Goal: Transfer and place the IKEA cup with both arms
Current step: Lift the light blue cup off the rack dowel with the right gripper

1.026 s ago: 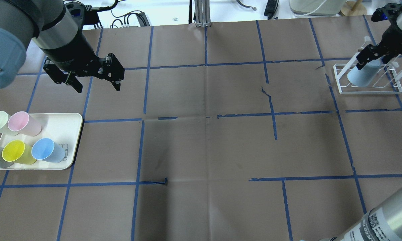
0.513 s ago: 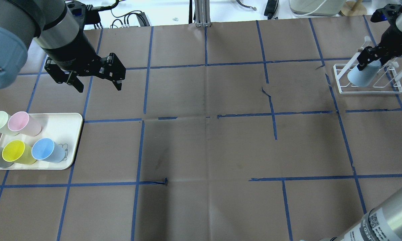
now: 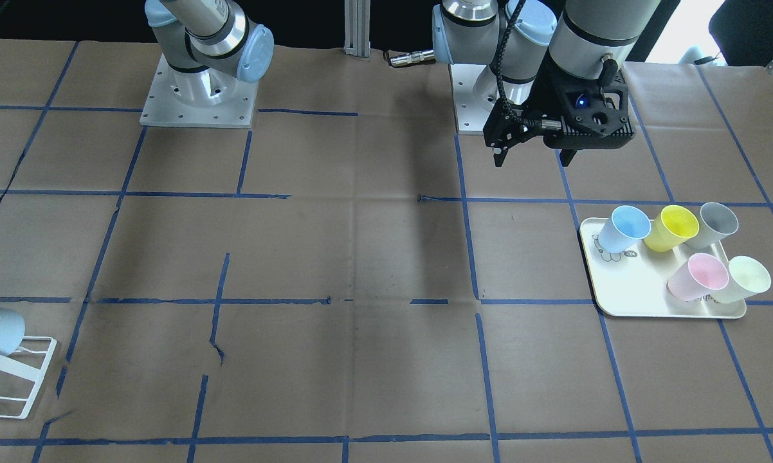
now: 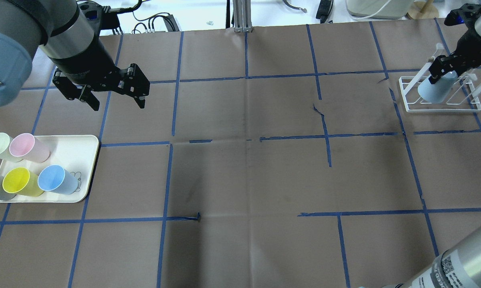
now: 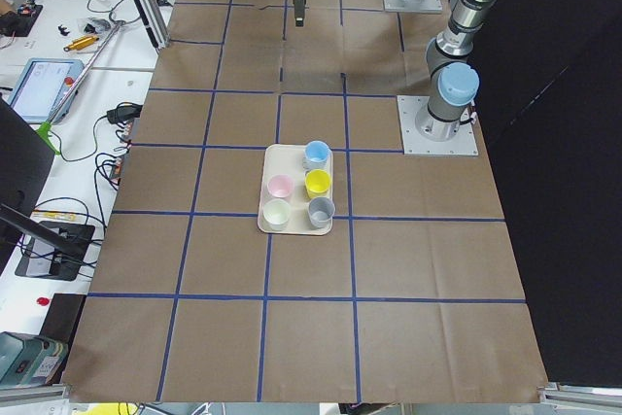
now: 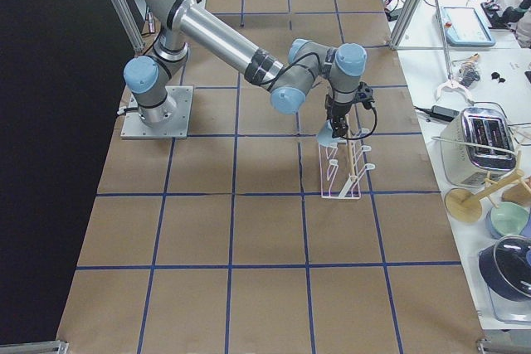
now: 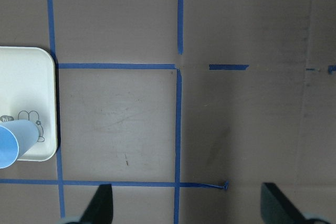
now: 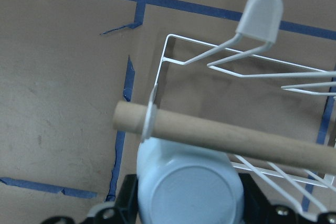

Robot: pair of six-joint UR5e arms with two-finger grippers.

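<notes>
My right gripper [image 4: 443, 73] is shut on the pale-blue IKEA cup [image 4: 434, 90] and holds it tilted, mouth down, over the white wire rack [image 4: 440, 107] at the far right. In the right wrist view the cup's base [image 8: 191, 192] sits between the fingers, with a wooden rod [image 8: 236, 137] crossing just beyond it. I cannot tell whether the cup is on a peg. My left gripper [image 4: 114, 98] is open and empty, hovering above the table beyond the tray; its fingertips [image 7: 100, 203] stand wide apart. A second blue cup [image 4: 56, 180] stands on the tray [image 4: 78, 150].
The cream tray [image 3: 624, 289] also holds a yellow cup [image 3: 669, 226], a grey cup [image 3: 714, 225], a pink cup [image 3: 698, 276] and a pale-green cup [image 3: 743, 278]. The rack [image 3: 10, 379] sits near the table's side edge. Blue tape lines grid the brown table.
My right gripper has closed on the cup over the rack. My left gripper has barely moved and stays open.
</notes>
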